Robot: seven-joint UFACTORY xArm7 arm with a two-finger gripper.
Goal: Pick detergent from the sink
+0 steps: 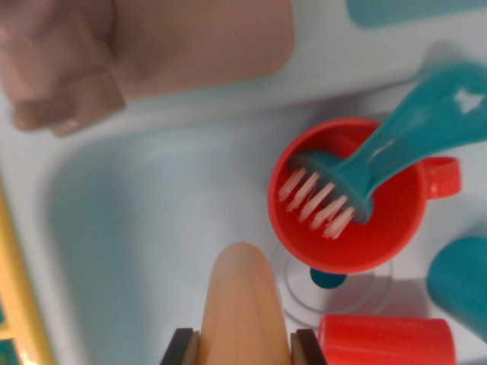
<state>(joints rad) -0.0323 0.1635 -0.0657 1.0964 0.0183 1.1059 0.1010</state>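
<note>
Peach detergent bottle (242,304) between pincer (247,346) fingers.

Lower edge cuts off the peach detergent bottle (242,308) and gripper (245,348); jaw contact undeterminable. Upper-left pink faucet (65,72) blurred.

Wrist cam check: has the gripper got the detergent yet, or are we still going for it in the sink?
Grasp looks made: the peach, rounded plastic detergent bottle sits between the gripper fingers' dark pads, apparently clamped. In hand: the lift; the pale blue sink basin lies behind it. The red cup holding a teal dish brush stands close by. Left: raise it clear.
</note>
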